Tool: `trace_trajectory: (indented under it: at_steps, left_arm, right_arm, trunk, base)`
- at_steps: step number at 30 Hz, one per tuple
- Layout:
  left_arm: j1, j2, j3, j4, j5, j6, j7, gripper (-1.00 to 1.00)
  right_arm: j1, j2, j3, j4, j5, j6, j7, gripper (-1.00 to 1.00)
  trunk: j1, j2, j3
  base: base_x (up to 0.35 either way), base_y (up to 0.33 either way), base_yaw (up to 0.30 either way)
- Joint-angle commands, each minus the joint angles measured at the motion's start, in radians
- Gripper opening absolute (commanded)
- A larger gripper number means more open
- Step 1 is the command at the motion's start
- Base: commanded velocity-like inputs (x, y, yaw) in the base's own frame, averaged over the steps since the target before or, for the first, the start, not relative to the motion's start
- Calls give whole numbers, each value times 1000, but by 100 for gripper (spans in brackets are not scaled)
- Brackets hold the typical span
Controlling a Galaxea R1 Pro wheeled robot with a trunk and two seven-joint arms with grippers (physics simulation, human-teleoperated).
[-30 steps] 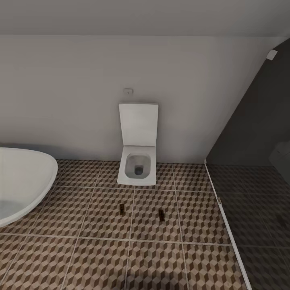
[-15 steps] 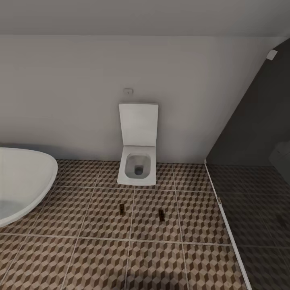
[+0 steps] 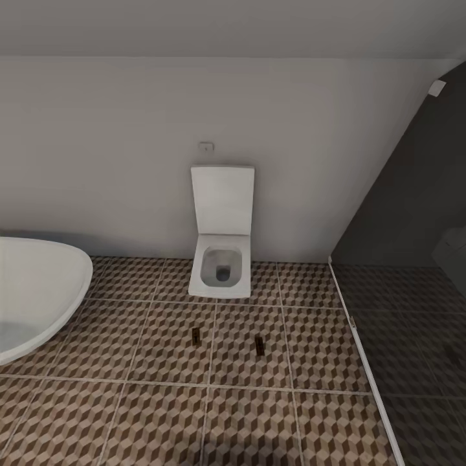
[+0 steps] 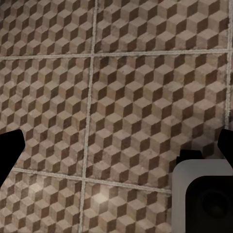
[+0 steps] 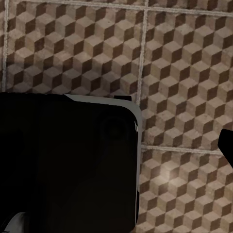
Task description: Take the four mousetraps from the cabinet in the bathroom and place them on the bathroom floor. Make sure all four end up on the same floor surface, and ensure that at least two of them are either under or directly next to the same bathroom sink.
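Now | we see no change: two mousetraps (image 3: 195, 333) (image 3: 259, 345) lie on floor (image 3: 162, 414) before toilet (image 3: 221, 259) | left pincer (image 4: 116, 148) apart, right pincer's state unclear | two remain.

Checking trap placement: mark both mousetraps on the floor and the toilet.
left mousetrap (image 3: 195, 334), head view, middle of its small dark board.
right mousetrap (image 3: 259, 345), head view, middle of its board.
toilet (image 3: 221, 266), head view, rim of its open bowl.
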Motion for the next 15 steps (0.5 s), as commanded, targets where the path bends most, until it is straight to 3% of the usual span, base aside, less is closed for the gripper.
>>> trace_trajectory:
  at_steps: [1,15]
  left_arm:
    - [-1,-1,-9,3,3,-4,4,100]
    - [-1,-1,-9,3,3,-4,4,100]
  right_arm:
    - [-1,0,3,1,-4,-3,4,100]
    - [-1,0,3,1,-4,-3,4,100]
  trunk:
    - [0,-2,-1]
    - [0,-2,-1]
  base:
    - [0,0,0]
    - [0,0,0]
